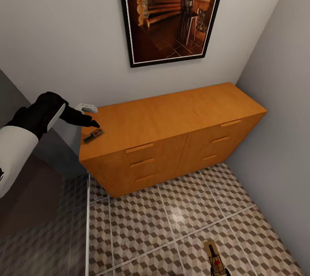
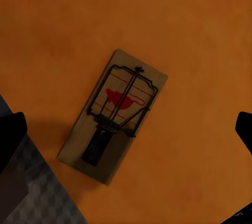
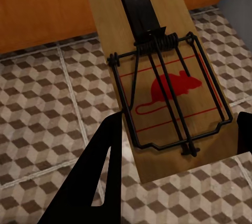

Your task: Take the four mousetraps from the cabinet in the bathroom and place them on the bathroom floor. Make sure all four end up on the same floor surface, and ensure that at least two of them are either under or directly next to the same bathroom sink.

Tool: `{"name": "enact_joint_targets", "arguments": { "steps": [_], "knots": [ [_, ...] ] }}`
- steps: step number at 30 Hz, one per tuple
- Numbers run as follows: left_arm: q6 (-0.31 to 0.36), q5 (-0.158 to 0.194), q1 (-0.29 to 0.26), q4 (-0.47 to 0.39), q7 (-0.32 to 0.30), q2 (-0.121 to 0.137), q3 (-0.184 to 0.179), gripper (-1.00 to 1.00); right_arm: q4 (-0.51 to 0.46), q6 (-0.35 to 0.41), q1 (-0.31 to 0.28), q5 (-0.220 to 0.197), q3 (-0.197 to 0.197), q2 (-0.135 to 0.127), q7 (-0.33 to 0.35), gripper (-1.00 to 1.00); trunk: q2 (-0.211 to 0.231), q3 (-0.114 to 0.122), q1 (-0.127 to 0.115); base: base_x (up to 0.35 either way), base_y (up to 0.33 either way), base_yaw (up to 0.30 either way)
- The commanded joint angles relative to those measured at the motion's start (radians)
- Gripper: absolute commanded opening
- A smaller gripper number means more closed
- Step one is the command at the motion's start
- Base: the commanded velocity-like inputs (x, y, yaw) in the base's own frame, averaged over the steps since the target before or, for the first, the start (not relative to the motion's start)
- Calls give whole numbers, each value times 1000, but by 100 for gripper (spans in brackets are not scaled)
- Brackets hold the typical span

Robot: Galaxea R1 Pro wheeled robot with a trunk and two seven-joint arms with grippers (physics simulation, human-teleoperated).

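Our left arm wears a smooth white shell that gives way to a matte black wrist and slim black left gripper fingers.

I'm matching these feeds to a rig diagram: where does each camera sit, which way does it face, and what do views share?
Head: high, looking down at the orange-brown wooden cabinet and cube-patterned tiled floor; the left gripper shows.
Left wrist: above the cabinet top, facing the tan wooden mousetrap; dark fingertips at the edges.
Right wrist: faces a second mousetrap over tiles; black finger.
Shared: head also sees both traps.
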Motion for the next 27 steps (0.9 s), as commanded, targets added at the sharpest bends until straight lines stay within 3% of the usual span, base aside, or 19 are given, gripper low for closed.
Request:
{"name": "enact_joint_targets", "arguments": {
  "steps": [1, 27],
  "knots": [
    [4, 7, -1, -1, 1, 2, -6, 100, 1, -2, -1, 5, 6, 0, -10, -100, -2, -2, 1, 0, 0, 0],
    [4, 7, 25, -2, 1, 2, -6, 100, 1, -2, -1, 5, 6, 0, -10, -100, -2, -16, 1, 0, 0, 0]
  ]
}}
